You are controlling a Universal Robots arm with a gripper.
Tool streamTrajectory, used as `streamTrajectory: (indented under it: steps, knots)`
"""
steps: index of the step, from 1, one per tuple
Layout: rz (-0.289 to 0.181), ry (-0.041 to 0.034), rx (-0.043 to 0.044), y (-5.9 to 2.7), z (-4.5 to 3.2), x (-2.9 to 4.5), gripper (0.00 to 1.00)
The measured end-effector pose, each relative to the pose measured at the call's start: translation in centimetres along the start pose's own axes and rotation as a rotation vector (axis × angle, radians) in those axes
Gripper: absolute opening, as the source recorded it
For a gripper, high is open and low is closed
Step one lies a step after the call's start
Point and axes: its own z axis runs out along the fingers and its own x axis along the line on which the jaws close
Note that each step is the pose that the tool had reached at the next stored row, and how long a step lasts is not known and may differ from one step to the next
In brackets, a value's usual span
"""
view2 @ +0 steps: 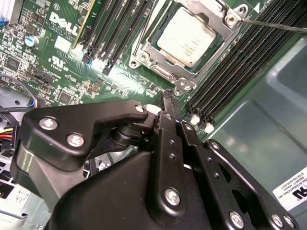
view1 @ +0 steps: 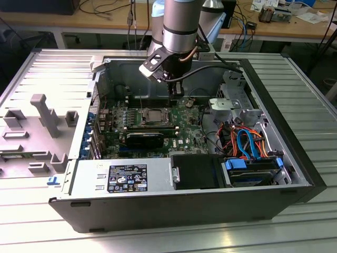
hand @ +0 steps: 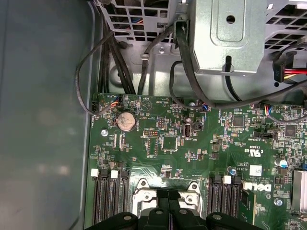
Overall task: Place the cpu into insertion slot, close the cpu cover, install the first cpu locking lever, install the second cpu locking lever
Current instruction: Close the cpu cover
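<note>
We have the gripper hanging low inside the open case, just past the far edge of the socket and a touch toward the exterior view's right. Its black fingers are pressed together with nothing between them. The chip lies flat in the socket and the cover looks folded down around it, so we judge this is the lever work. One thin wire lever runs out over the memory slots; we can't tell if it's latched. To do it well we'd bear on the rod itself with the closed tip, not on the frame. We'd follow its arc, keep low enough to tuck it under its hook, and stay off the board and the slot clips. The chip top is dull grey metal, square and flat. The cover is thin bright stamped steel with a window cut-out and screw heads at the corners. The lever is round wire, probably springy and slick against hard fingers, so it could skid off. The board is glossy green and crowded with small parts.
</note>
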Motion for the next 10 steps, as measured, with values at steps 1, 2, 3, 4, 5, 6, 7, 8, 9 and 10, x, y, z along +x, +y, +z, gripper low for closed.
streamTrajectory:
  steps: [1,2,3,4,5,6,7,8,9,10]
  knots:
    - [0.000,0.0000,0.0000,-0.13,0.03,0.01,0.11]
    - [0.000,0.0000,0.0000,-0.19,0.05,0.01,0.11]
    - [0.000,0.0000,0.0000,-0.24,0.06,0.01,0.11]
    - [0.000,-0.0001,0.0001,-0.38,0.12,0.02,0.11]
    - [0.000,-0.0001,0.0001,-0.48,0.14,0.03,0.11]
    - [0.000,-0.0001,0.0001,-0.57,0.16,0.03,0.11]
    - [0.000,0.0000,0.0002,-0.62,0.18,0.04,0.11]
    - [0.000,-0.0001,0.0003,-0.76,0.20,0.04,0.11]
    - [0.000,-0.0001,0.0003,-0.78,0.21,0.04,0.11]
    - [0.000,-0.0001,0.0004,-0.79,0.23,0.04,0.11]
